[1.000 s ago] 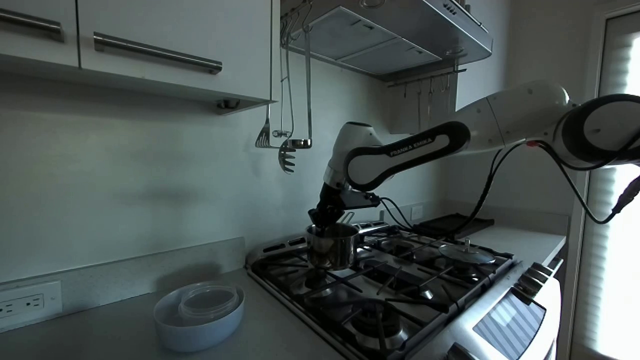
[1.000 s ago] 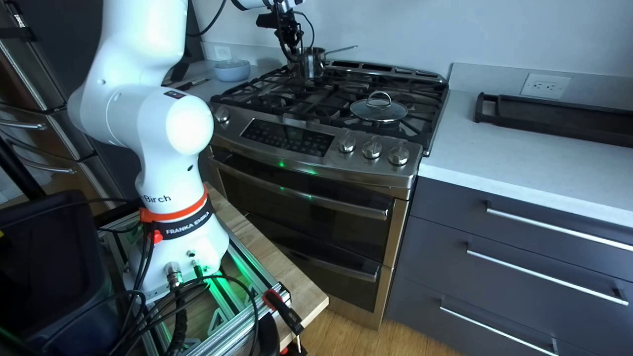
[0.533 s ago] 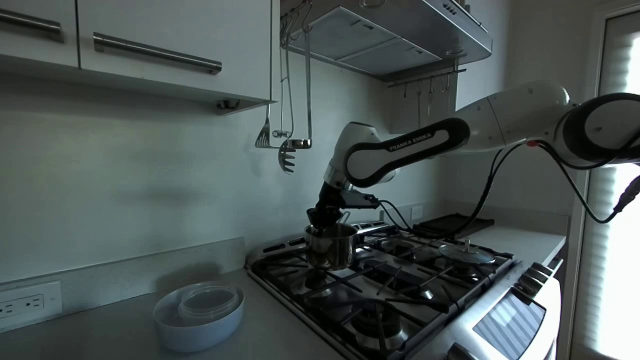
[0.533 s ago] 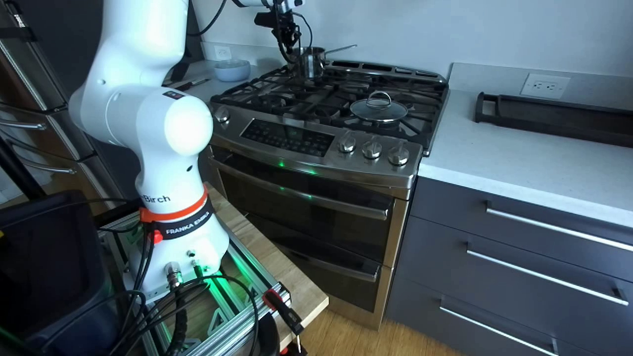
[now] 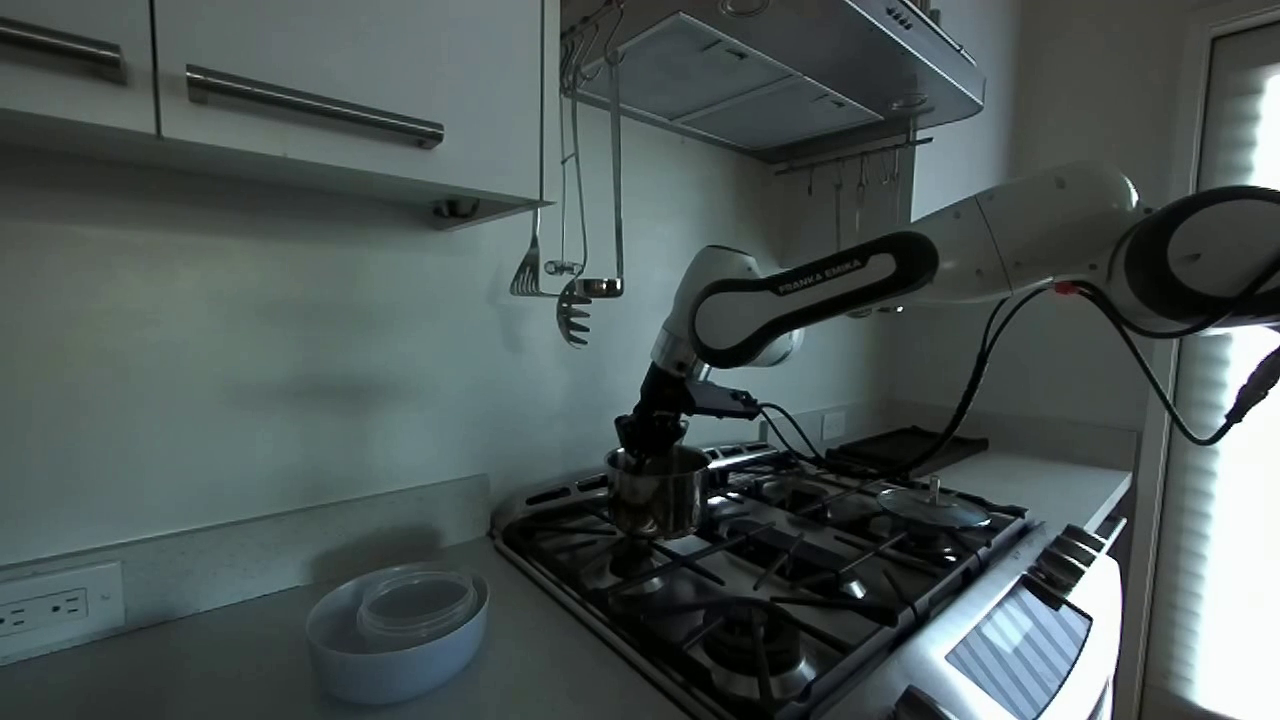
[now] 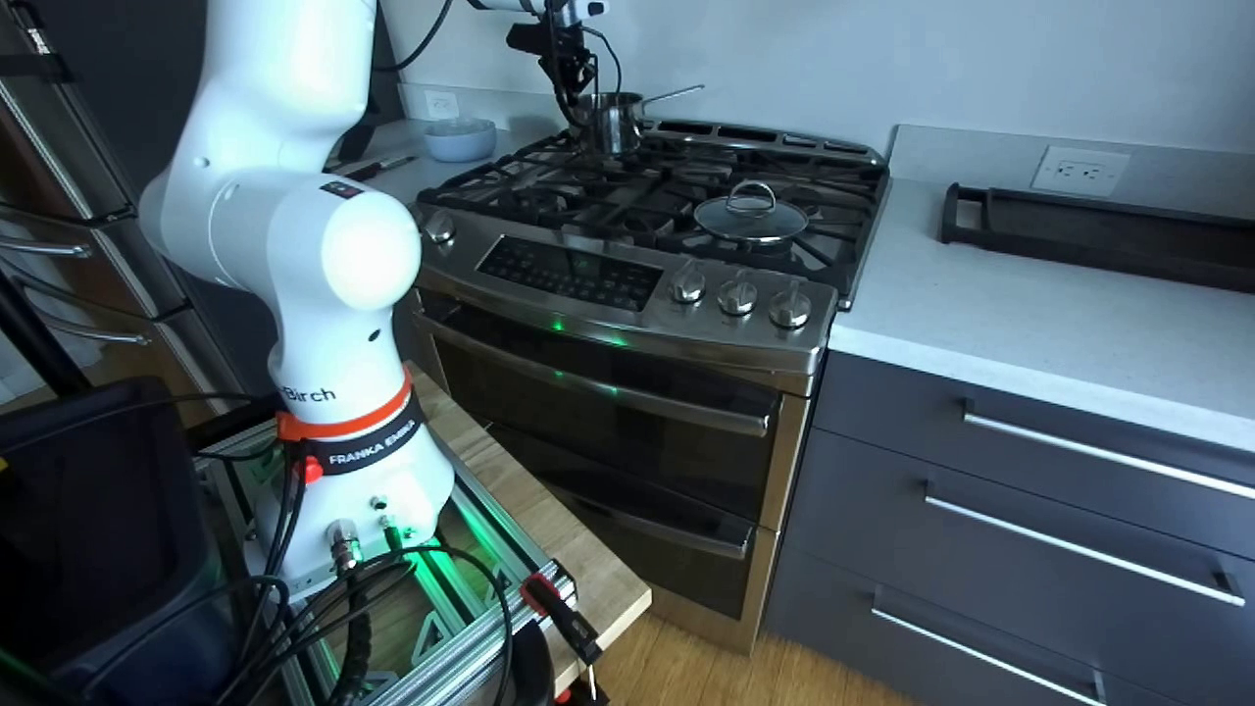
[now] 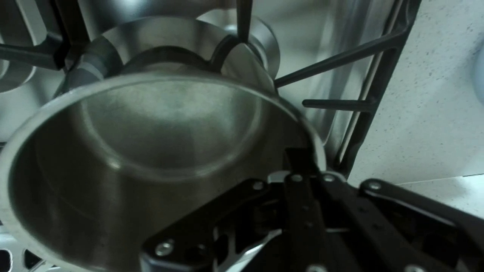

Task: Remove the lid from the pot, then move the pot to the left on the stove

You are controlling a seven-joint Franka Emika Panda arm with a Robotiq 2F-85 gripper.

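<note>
My fingers (image 7: 298, 160) pinch the steel saucepan (image 7: 172, 124) on the side roughly opposite its handle (image 6: 674, 95). Seen from the front, it's at the gas range's (image 6: 714, 319) back-left corner; probably settling comes next.

Your views share the stove (image 6: 647, 363)
Exterior views face it past the bowl (image 5: 390, 670), or past the robot base (image 6: 363, 500); your wrist view looks closely into the pot (image 7: 151, 181).
</note>
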